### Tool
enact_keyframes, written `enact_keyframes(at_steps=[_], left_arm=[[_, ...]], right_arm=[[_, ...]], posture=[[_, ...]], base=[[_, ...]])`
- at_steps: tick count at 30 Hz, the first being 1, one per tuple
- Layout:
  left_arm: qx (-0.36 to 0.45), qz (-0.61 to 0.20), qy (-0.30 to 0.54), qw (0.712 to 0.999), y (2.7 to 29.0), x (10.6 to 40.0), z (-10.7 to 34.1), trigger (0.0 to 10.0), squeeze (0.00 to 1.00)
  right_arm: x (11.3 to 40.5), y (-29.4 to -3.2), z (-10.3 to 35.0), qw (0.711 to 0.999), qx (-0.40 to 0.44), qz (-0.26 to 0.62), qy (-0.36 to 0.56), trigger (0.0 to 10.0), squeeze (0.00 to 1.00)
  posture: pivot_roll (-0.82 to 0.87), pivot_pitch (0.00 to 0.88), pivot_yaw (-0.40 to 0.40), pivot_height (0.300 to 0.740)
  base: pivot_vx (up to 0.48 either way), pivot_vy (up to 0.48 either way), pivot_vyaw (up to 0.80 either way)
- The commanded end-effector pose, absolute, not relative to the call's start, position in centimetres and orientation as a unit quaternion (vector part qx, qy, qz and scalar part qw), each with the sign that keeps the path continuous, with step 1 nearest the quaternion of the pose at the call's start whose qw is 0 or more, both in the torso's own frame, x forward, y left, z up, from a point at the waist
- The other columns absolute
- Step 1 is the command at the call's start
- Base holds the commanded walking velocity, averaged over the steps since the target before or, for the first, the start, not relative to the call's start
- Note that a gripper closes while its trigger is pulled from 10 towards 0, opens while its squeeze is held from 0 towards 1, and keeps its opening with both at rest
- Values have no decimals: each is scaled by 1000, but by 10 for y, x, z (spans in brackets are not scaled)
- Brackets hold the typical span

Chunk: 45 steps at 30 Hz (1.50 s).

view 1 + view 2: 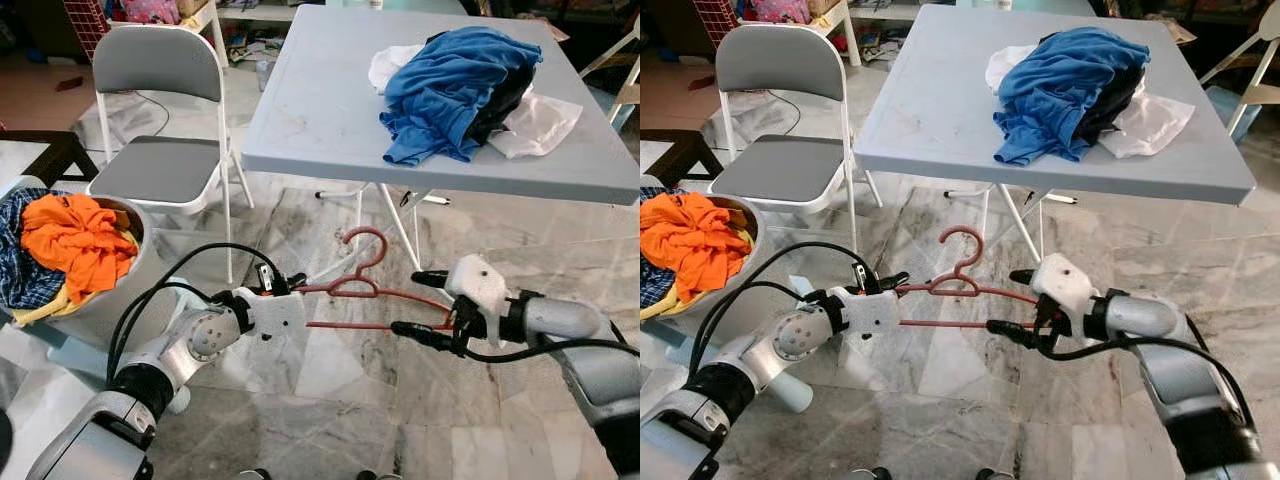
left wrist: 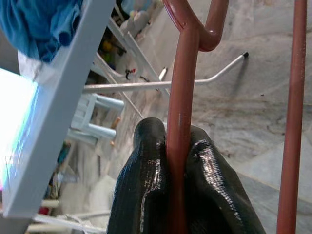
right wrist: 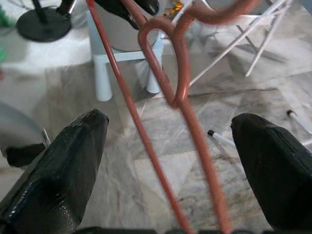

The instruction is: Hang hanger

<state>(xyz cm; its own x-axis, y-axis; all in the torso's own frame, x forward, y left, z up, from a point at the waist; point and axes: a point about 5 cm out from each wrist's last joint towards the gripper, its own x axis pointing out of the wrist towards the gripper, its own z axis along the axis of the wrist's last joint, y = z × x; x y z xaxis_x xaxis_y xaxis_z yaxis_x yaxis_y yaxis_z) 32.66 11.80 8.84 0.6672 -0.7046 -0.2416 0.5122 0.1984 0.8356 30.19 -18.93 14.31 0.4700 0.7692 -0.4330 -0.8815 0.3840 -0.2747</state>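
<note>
A reddish-brown hanger (image 1: 365, 292) lies roughly level above the marble floor, in front of the table, with its hook (image 1: 366, 243) pointing up and away from me. My left gripper (image 1: 290, 283) is shut on the hanger's upper bar at its left end; the left wrist view shows that bar (image 2: 181, 112) pinched between the two black fingertips (image 2: 146, 161). My right gripper (image 1: 408, 302) is open at the hanger's right end. In the right wrist view both bars (image 3: 180, 87) pass between its spread fingers (image 3: 73, 156) without being clamped.
A grey folding table (image 1: 320, 110) stands just beyond, carrying a pile of blue clothes (image 1: 455, 85) and a white cloth (image 1: 540, 125). On the left are a grey folding chair (image 1: 160, 170) and a laundry basket (image 1: 140, 255) holding orange clothes (image 1: 75, 245).
</note>
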Motion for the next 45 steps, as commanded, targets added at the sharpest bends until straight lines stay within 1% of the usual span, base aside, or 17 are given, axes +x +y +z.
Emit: enact_keyframes(at_steps=[1, 4, 7, 8, 9, 10, 11, 12, 15, 18, 24, 26, 28, 30, 42, 45], left_arm=[[503, -412, -112, 752, 113, 324, 87, 10000, 0], [509, -418, -122, 742, 109, 321, 85, 10000, 0], [505, -422, -130, 741, 105, 320, 84, 10000, 0], [506, -423, -134, 739, 104, 319, 84, 10000, 0], [507, -424, -136, 738, 103, 319, 84, 10000, 0], [507, -424, -138, 738, 103, 319, 84, 10000, 0], [510, -425, -140, 735, 103, 319, 84, 10000, 0], [512, -425, -142, 733, 103, 319, 84, 10000, 0], [514, -428, -143, 729, 102, 319, 84, 10000, 0], [520, -434, -143, 722, 101, 318, 82, 10000, 0], [522, -436, -145, 719, 98, 318, 80, 10000, 0], [522, -437, -144, 718, 98, 318, 80, 10000, 0], [524, -438, -143, 717, 97, 318, 79, 10000, 0], [524, -438, -143, 716, 97, 318, 79, 10000, 0], [525, -432, -141, 719, 96, 318, 76, 10000, 0], [529, -424, -146, 720, 96, 318, 76, 10000, 0]], right_arm=[[304, -187, 142, 806, -252, 520, 126, 10000, 0], [309, -186, 138, 801, -276, 515, 134, 10000, 0], [314, -185, 132, 798, -298, 503, 148, 10000, 0], [316, -185, 128, 795, -301, 501, 162, 5490, 0], [316, -185, 126, 791, -301, 503, 173, 1725, 0], [316, -186, 124, 789, -301, 505, 181, 1725, 0], [314, -188, 120, 776, -311, 513, 197, 0, 0], [314, -190, 118, 764, -326, 518, 207, 0, 0], [318, -191, 117, 759, -348, 508, 212, 0, 0], [323, -189, 120, 760, -352, 503, 212, 0, 0], [328, -190, 116, 742, -383, 500, 231, 0, 0], [328, -190, 114, 733, -389, 504, 238, 0, 0], [323, -193, 110, 713, -395, 520, 257, 0, 0], [322, -195, 109, 704, -400, 524, 264, 0, 0], [320, -197, 104, 697, -393, 530, 281, 0, 0], [320, -198, 102, 706, -377, 526, 288, 0, 0]], posture=[[16, 179, 8, 740], [21, 180, 8, 740], [27, 179, 9, 740], [28, 180, 10, 740], [29, 179, 12, 740], [30, 179, 12, 740], [29, 179, 13, 740], [29, 178, 15, 740], [29, 179, 17, 740], [27, 177, 19, 740], [23, 177, 18, 740], [24, 177, 18, 740], [24, 176, 17, 740], [23, 176, 16, 740], [21, 169, 12, 740], [18, 169, 11, 740]], base=[[0, 0, 0], [0, 0, 0], [0, 0, 0], [0, 0, 0], [0, 0, 0], [0, 0, 0], [0, 0, 0], [0, 0, 0], [0, 0, 0], [0, 0, 0], [0, 0, 0], [0, 0, 0], [0, 0, 0], [0, 0, 0], [0, 0, 0], [0, 0, 0]])
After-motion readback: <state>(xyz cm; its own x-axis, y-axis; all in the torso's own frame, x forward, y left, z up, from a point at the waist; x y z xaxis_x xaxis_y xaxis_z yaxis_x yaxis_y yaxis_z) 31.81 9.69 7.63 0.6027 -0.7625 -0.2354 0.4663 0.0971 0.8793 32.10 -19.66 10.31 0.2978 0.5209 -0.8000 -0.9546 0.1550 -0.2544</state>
